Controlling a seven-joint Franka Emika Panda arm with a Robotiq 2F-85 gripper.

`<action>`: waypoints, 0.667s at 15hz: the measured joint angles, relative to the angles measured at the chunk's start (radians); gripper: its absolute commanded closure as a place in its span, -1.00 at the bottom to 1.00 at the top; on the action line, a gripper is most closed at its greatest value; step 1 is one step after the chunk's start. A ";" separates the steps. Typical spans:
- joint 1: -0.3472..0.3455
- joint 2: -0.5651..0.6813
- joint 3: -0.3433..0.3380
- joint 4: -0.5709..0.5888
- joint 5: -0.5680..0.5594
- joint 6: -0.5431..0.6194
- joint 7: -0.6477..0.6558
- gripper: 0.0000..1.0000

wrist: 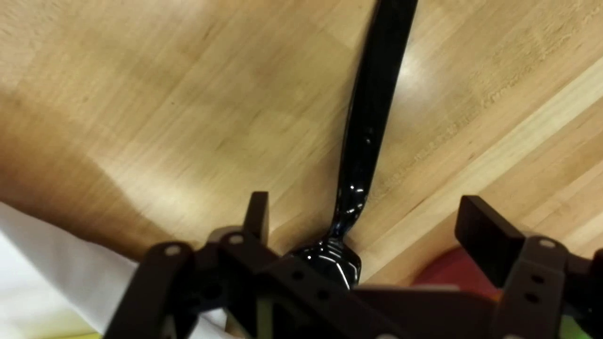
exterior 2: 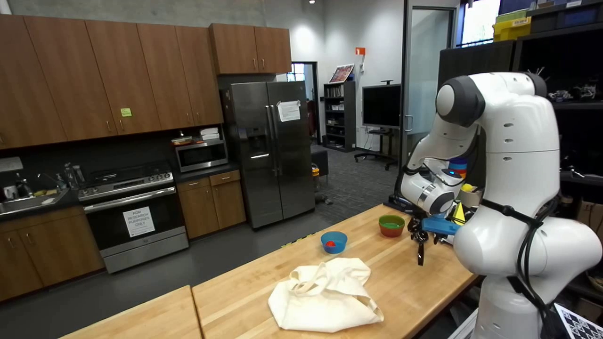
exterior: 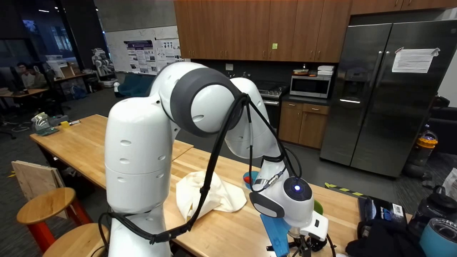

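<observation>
Leftmost on the table (exterior 2: 235,296) in an exterior view I see a slumped cream cloth (exterior 2: 325,301), with a blue bowl (exterior 2: 335,250) just beyond it, near the far edge. Past a gap to the right stands a green bowl (exterior 2: 392,219) nested in a red bowl (exterior 2: 392,232), also near that edge and close by the gripper (wrist: 365,216). Its jaws stand wide apart, and a black spoon (wrist: 370,108) lies on the table beneath, its neck between them, set in from the near edge.
</observation>
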 measured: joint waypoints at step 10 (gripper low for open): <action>0.003 0.046 -0.072 0.013 -0.153 -0.018 0.094 0.42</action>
